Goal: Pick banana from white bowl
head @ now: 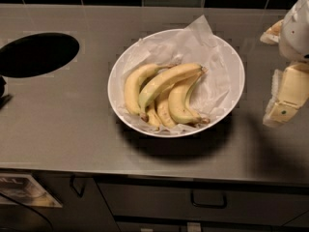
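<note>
Several yellow bananas (169,80), white bowl (235,79); claw (280,71) at right edge.

Dim, warm light from overhead and slightly behind. The white bowl (231,57) and its paper liner (203,33) are the brightest areas, close to clipping. The bowl throws a heavy shadow forward onto the counter (58,129), which has a soft sheen along its far side and no hard glare. The tool (282,76) sits at the right edge, lit pale and cropped by the frame, with a dark shadow below it. The hole (38,54) at left is pure black. Blocky artefacts around the bowl rim.
</note>
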Tool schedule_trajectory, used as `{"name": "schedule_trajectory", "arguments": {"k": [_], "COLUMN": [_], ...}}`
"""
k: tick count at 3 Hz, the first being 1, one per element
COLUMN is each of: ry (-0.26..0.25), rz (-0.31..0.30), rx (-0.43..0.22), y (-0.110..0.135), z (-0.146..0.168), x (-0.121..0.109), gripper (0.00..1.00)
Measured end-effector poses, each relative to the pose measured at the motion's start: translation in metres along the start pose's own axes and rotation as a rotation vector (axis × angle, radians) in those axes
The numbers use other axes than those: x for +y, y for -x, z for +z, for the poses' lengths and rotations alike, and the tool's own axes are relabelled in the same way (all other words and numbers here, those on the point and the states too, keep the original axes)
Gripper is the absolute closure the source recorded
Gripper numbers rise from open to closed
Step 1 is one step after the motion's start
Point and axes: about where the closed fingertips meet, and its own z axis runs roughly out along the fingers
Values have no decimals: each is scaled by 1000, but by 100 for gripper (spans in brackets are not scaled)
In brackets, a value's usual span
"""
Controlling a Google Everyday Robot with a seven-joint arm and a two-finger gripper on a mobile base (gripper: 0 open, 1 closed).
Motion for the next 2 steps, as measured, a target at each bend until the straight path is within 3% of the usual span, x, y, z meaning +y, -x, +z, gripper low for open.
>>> {"name": "schedule_trajectory", "arguments": {"k": [2], "ry": [-11], "rz": [-30], "rx": [-6], "y": [11], "z": [0], "x": [0], "gripper": [0]}}
